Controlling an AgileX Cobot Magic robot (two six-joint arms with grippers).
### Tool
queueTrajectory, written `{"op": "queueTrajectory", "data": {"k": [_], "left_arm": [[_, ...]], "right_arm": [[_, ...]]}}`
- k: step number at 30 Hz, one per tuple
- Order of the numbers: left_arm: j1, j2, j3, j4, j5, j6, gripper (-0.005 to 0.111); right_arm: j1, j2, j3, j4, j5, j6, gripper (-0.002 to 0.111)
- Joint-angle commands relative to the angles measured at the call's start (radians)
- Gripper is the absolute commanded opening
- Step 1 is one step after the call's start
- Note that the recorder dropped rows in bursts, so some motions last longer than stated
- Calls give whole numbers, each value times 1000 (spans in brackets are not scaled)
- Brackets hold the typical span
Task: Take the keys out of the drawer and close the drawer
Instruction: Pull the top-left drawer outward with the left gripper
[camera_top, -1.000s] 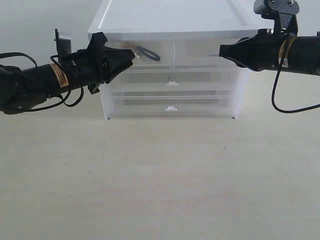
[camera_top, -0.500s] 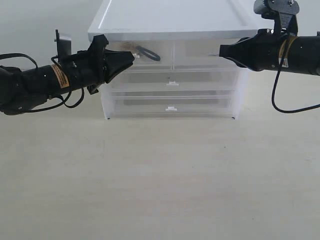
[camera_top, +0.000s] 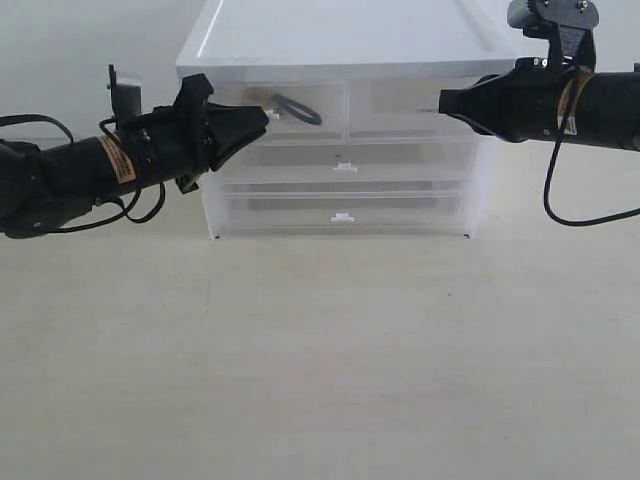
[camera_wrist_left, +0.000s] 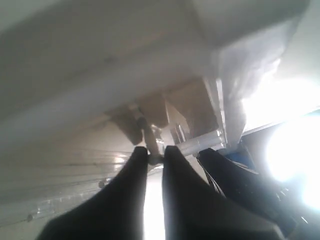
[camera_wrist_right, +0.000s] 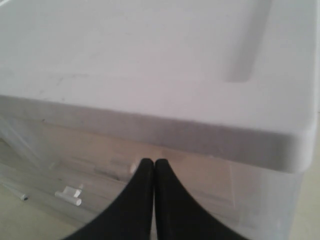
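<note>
Showing through translucent white drawer (camera_top: 331, 101), black-corded keys (camera_top: 297, 108).

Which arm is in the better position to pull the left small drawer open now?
Left. The left gripper is shut on the tab handle of the drawer, with the keys inside. The right gripper, shut, points at the front of the neighbouring drawer.

Exterior view faces the chest (camera_top: 400, 190) front-on; left wrist close at the drawer (camera_top: 320, 126); right at the lid (camera_wrist_right: 150, 60).
</note>
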Motion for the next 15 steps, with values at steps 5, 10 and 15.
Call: {"op": "queueTrajectory", "data": {"k": [5,10,15], "left_arm": [[-2,-10,56,-9,-158,34,4],[-2,-10,79,-2,-158,43,4],[-2,-16,106,1,-158,59,4]], "right_arm": [[-8,2,-13,37,14,-12,0],[-8,2,-13,37,14,-12,0],[-8,2,-13,37,16,-11,0]]}}
